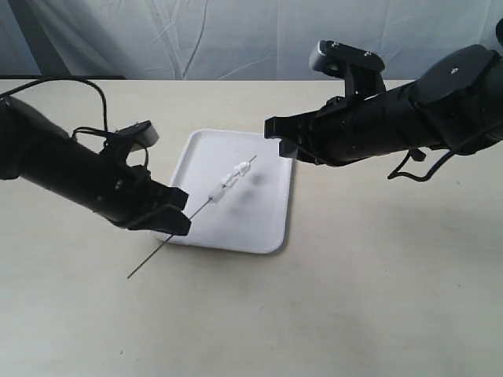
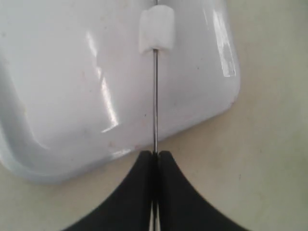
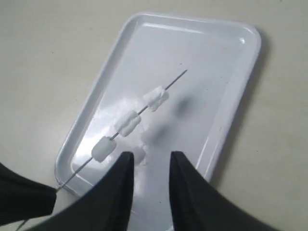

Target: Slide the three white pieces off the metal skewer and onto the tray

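Pale beige tabletop, wrinkled grey-white sheet hung behind it. Near the middle, lying flat, a white tray with rounded corners and a low rim. From the left of the exterior view, the black left arm, stretched almost level over the table, forearm slanting down toward the tray's near left corner. Left gripper clamped tight on a thin metal skewer, fingers pressed together in the wrist view with only the rod between them. Grip taken partway along: a bare length of rod sticking out behind and down over the table, the longer part running out over the tray. Threaded on that longer part, three white pieces, set a little apart in a row, the outermost just short of the bare tip. All three held clear of the tray floor, soft shadows below and beside them. From the right, the bulkier right arm, also near level, a camera mount on top, wrist turned toward the tray's far right side. Right gripper open, two dark fingers parted with nothing between, hovering above the tray near the skewer's tip, touching neither rod nor pieces.
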`<state>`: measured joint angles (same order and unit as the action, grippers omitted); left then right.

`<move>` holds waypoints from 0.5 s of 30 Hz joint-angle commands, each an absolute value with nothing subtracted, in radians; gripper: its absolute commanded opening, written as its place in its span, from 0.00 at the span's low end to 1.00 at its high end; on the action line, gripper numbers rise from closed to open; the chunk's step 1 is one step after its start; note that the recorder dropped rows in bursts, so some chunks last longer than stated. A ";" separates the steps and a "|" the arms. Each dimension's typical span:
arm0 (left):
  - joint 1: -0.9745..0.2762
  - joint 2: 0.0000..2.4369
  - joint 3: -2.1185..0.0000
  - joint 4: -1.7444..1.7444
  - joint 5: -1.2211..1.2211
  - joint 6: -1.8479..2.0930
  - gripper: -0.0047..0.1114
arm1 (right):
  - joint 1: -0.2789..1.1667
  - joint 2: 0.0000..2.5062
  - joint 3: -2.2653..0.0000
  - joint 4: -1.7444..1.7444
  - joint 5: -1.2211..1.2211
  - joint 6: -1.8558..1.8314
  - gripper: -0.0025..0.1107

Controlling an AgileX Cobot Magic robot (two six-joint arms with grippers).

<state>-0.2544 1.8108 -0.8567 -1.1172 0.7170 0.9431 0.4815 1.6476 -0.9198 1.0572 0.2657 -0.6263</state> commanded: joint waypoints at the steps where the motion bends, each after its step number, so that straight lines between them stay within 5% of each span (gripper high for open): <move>1: -0.218 1.774 -0.746 -1.286 0.724 1.021 0.04 | 0.478 1.665 -0.925 1.192 0.240 -0.626 0.25; 8: -0.172 1.663 -0.583 -1.704 0.856 1.406 0.04 | 0.478 1.801 -0.958 1.225 0.346 -0.662 0.25; 15: -0.167 1.630 -0.536 -1.744 0.871 1.404 0.04 | 0.429 1.952 -1.079 1.379 0.575 -0.911 0.25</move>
<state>-0.1685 1.6398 -0.5482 -1.7089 0.8601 1.3942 0.4672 1.9229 -1.0559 1.3296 0.5028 -0.8267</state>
